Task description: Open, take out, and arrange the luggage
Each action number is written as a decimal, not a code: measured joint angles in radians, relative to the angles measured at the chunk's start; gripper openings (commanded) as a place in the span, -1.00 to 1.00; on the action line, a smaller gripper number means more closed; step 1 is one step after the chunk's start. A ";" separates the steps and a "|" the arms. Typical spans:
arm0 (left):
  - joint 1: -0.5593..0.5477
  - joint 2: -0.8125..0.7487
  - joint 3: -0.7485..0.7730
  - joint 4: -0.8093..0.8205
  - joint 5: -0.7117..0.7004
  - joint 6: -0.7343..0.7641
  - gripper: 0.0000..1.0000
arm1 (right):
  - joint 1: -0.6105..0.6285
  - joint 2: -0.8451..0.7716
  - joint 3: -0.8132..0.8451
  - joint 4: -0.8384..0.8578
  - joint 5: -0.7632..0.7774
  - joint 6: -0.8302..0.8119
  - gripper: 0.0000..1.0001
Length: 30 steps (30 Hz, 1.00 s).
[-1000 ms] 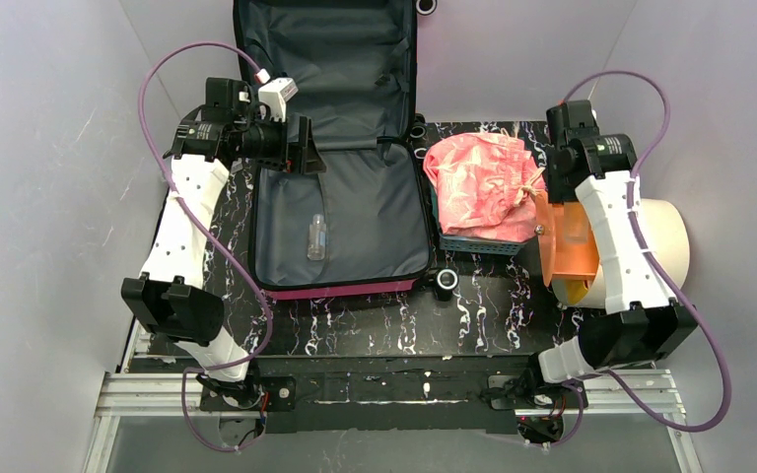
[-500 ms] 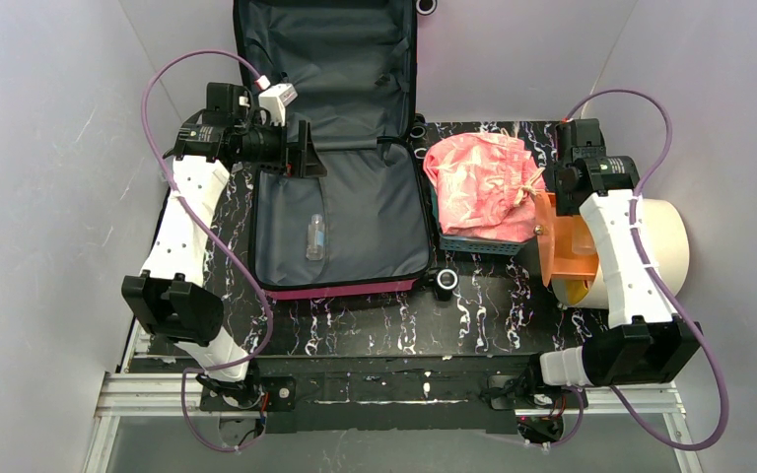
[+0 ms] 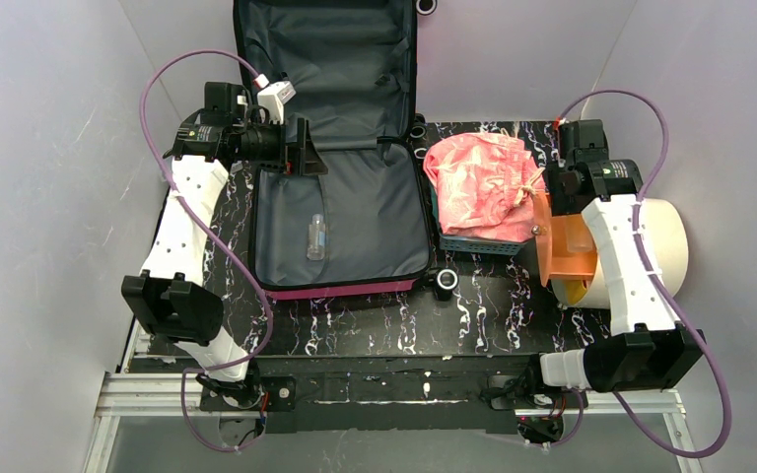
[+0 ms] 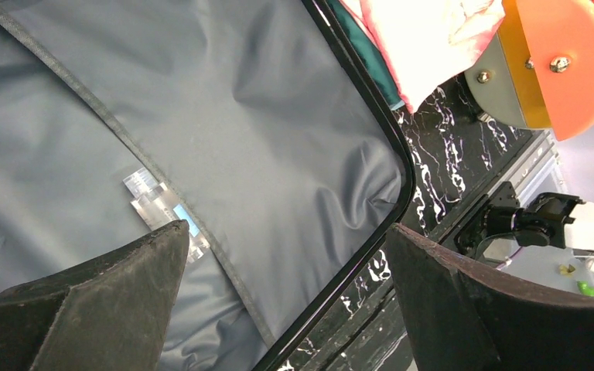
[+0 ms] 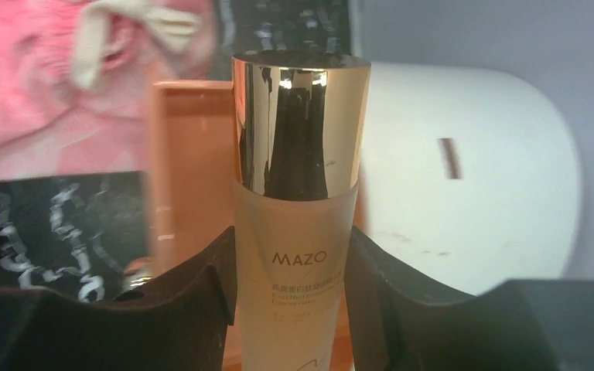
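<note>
Right fingers (image 5: 201, 297): part-open, pads clamped on both sides of a frosted bottle with a mirror-gold cap (image 5: 298, 193), label "MAZO". The bottle stands upright in my grip. Just behind it is an orange translucent plastic panel (image 5: 186, 170), and behind that a cream cylinder (image 3: 665, 232) lying on its side at the right edge of the black marbled tabletop (image 3: 384, 325).

Left fingers (image 4: 124, 282): spread wide, holding nothing. They hang over the far-left corner of the hot-pink hard-shell suitcase (image 3: 340, 290). The suitcase lies open at left-centre of the tabletop, lid upright against the back wall, dark grey lining exposed. A small clear bottle (image 4: 162, 210) lies on the lining below my fingers, apart from them.

Just right of the suitcase: a light-blue plastic basket (image 3: 478, 244) filled with crumpled pink cloth (image 3: 478, 182).
</note>
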 measured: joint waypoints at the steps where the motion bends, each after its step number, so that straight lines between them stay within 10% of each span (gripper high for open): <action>1: 0.000 0.000 0.000 0.000 0.002 -0.005 0.97 | 0.010 0.002 0.005 -0.005 -0.008 -0.002 -0.97; 21: 0.011 0.020 0.000 0.001 0.031 -0.039 0.97 | 0.093 0.140 0.084 -0.234 -0.005 0.109 -0.97; 24: 0.014 0.020 0.000 0.001 0.033 -0.042 0.97 | 0.091 0.145 0.084 -0.235 0.014 0.113 -0.16; 30: 0.017 0.020 0.000 0.001 0.038 -0.045 0.97 | 0.092 0.149 0.084 -0.235 0.048 0.126 0.11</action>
